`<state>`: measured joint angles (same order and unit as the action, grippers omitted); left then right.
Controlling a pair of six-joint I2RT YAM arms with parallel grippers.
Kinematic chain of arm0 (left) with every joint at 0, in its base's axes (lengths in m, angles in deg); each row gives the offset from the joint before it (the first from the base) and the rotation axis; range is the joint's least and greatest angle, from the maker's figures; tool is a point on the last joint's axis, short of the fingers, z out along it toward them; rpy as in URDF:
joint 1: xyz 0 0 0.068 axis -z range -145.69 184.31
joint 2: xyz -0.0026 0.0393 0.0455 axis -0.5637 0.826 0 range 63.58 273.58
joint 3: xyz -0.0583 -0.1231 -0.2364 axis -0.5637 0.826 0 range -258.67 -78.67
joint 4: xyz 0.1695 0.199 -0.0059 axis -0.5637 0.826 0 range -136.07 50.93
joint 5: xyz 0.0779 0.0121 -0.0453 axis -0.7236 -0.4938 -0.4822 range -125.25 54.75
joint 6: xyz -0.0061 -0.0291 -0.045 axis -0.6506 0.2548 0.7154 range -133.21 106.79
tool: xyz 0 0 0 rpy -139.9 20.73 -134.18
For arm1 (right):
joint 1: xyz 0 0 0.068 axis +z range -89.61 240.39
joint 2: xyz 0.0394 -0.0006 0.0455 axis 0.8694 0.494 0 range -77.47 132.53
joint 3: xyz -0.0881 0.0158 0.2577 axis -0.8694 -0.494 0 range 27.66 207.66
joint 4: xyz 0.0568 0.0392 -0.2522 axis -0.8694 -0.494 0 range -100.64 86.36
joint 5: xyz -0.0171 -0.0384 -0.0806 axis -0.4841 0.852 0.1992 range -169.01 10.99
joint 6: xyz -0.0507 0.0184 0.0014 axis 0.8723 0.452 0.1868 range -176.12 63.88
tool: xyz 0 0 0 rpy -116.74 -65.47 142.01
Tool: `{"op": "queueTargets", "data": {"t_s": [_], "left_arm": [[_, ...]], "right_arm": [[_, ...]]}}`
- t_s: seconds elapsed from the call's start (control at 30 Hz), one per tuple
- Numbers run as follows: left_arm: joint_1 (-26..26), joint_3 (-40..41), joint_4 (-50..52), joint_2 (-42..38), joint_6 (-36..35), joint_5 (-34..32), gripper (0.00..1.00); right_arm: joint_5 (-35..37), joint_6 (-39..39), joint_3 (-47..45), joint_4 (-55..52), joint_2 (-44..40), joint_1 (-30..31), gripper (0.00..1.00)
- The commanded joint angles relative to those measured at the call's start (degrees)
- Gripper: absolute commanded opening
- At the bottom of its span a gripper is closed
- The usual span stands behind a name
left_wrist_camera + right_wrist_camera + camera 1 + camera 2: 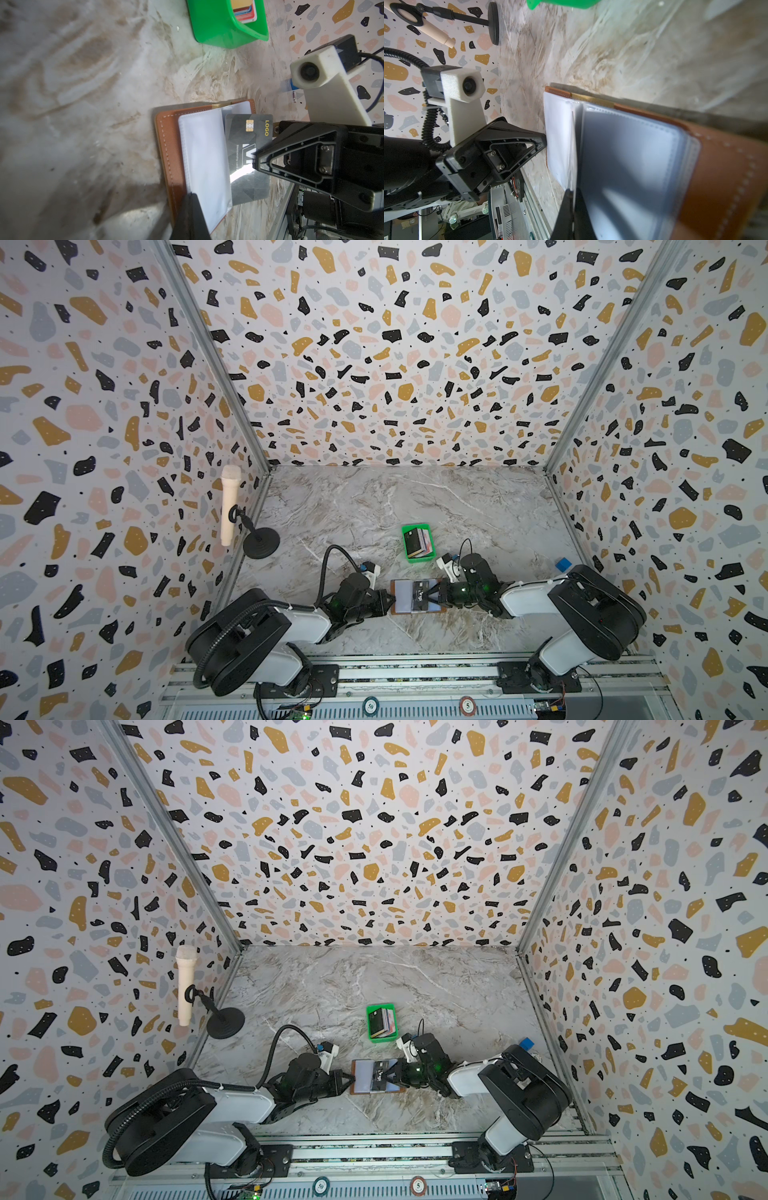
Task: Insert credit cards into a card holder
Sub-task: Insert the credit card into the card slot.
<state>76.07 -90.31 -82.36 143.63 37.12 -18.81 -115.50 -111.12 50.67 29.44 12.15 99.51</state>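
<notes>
Marble surface [374,506], terrazzo walls [395,344]
Left claw [390,600] clamped on card holder [402,594]; right claw [433,593] pinching black card [420,595]; green tray [415,526] behind

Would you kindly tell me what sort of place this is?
Probably a robot recording booth: patterned walls enclose a marble-look tabletop, two arms sit on a metal rail, a microphone stands nearby.

The card holder [402,596] lies open on the table [374,506] near the front, between the left gripper [390,601] and the right gripper [433,593] — one card [420,595] lies over its right half. Behind sits the tray [416,526], the credit cards [419,543] inside.
</notes>
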Motion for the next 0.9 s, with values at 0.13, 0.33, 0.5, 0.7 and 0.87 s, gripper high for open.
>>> {"op": "queueTargets", "data": {"t_s": [0.13,0.33,0.5,0.7,0.87], "left_arm": [[0.13,0.13,-1.94,1.49,-0.23,0.98,0.0],[0.09,0.25,-1.87,1.62,-0.36,0.7,0.0],[-0.84,1.05,-1.02,0.34,-0.14,-0.59,0.0],[-1.97,1.53,0.12,-1.53,0.01,-0.95,0.0],[-3.05,1.45,3.22,-4.67,-0.92,-1.98,0.0]], "right_arm": [[-2.15,-0.73,1.08,1.18,2.39,-0.09,0.0],[-3.1,0.1,1.78,0.99,2.95,-0.02,0.0],[-4.06,1.11,2.1,1.24,3.01,0.04,0.0],[-3.94,2.96,2.75,-0.73,2.96,0.0,0.0],[-4.26,3.23,2.92,-0.3,3.7,0.0,0.0]]}}
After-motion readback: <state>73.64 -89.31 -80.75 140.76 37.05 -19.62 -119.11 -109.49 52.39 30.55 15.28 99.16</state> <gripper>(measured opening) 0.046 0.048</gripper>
